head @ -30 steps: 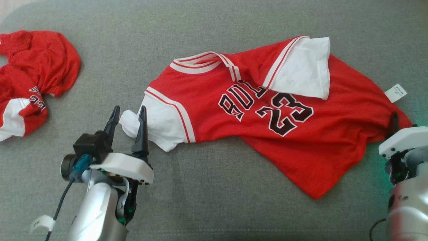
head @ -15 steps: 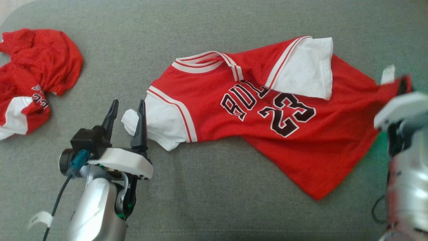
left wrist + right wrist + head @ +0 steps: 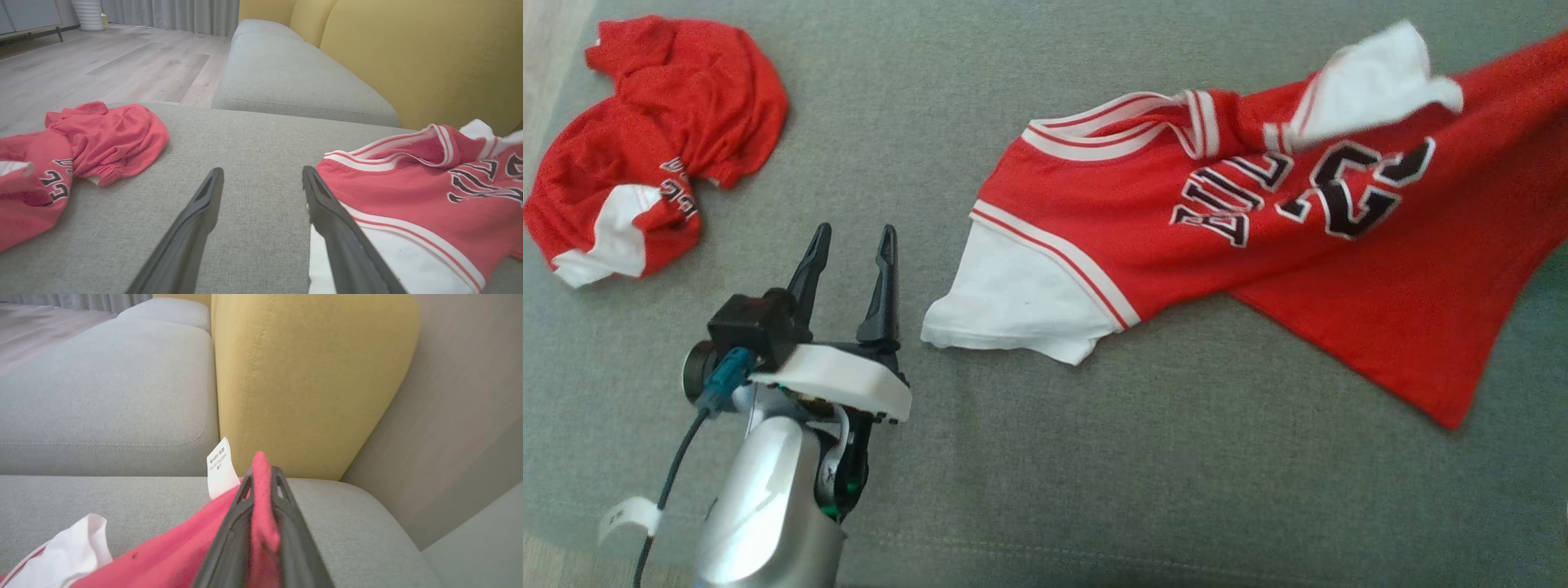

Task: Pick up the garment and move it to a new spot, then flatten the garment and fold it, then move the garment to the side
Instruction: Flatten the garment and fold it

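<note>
The grey seat (image 3: 1045,490) spans the head view, and a yellow backrest (image 3: 306,375) rises behind it in the right wrist view. The jersey (image 3: 1143,212), red with white sleeves and black lettering, sprawls across the seat's right half. Its near sleeve and lower hem corner lie on the cushion, while its far end stretches toward the upper right corner of the head view, blurred there. A second red garment (image 3: 662,139) lies crumpled at the far left, well apart from the jersey. The left gripper (image 3: 855,230) stands between the two, jaws spread wide with nothing between them, near the jersey's white sleeve but not touching it. The right gripper (image 3: 263,471) is clenched on a fold of the jersey's red cloth, which pokes out above its fingertips and slopes up to them from the seat. A small white label (image 3: 220,465) sticks up from the cloth just left of those fingers.
</note>
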Motion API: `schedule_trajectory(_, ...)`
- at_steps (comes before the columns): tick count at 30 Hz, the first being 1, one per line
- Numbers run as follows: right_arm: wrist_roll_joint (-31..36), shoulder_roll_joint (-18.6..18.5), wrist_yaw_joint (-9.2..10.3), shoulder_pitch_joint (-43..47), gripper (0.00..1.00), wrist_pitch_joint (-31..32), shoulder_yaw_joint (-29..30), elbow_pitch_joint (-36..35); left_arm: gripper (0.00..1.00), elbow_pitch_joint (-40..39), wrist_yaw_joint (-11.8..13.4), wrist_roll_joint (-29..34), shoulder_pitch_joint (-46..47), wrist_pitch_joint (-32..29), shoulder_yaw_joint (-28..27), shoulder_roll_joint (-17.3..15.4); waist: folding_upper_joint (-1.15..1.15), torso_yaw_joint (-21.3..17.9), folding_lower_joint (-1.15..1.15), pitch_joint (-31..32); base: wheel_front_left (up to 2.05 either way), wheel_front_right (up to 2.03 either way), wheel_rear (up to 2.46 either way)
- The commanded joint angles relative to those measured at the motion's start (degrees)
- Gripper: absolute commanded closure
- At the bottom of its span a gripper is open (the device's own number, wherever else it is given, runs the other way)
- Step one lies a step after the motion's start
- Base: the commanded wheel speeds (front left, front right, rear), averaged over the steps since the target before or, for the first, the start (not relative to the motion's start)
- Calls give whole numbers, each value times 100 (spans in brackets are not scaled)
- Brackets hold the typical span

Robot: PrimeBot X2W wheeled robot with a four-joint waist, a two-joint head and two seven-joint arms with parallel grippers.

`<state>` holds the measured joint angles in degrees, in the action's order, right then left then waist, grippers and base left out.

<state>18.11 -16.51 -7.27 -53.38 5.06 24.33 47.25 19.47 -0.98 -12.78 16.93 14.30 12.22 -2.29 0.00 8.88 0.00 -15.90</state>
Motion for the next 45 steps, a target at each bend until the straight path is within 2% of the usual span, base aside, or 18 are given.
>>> schedule_trajectory(1,48,-43,-22,-148,0,-23,-119,-128,0,-161,21,-40,189,70,-160,-61,0,39,0,-20,0,0,0)
schedule_trajectory(6,11,154,-22,4,0,-370,-21,228,0,-127,97,-103,126,70,-127,-60,0,8,0,121,0,0,0)
schedule_trajectory(10,-298,599,-22,448,0,-972,-119,414,0,-101,123,-94,0,70,-246,-60,0,-277,0,457,0,0,0)
schedule_trajectory(16,-917,1108,-22,1278,0,-1608,-547,236,0,-74,124,-178,-263,70,-344,-59,0,-694,0,974,0,0,0)
schedule_trajectory(20,-1492,1285,-22,2013,0,-1793,-913,-268,0,-43,168,-300,-474,70,-305,-59,0,-916,0,1287,0,0,0)
schedule_trajectory(25,-2162,1355,-22,3172,0,-1865,-1346,-1237,0,57,230,-459,-730,70,-186,-59,0,-1090,0,1564,0,0,0)
schedule_trajectory(28,-2699,1360,-22,3813,0,-1849,-1615,-1817,0,224,272,-498,-853,70,-105,-59,0,-1156,0,1619,0,0,0)
schedule_trajectory(31,-2952,1361,-22,4264,0,-1767,-1825,-2332,0,435,312,-497,-899,70,-84,-59,0,-1242,0,1617,0,0,0)
schedule_trajectory(37,-3065,1362,-22,4582,0,-1509,-1948,-2927,0,775,368,-415,-804,70,-107,-97,0,-1347,0,1555,0,0,0)
schedule_trajectory(45,-3179,1362,-22,4709,0,-1292,-2013,-3438,0,1631,692,-19,-267,-202,4,-430,0,-1499,0,1296,0,0,0)
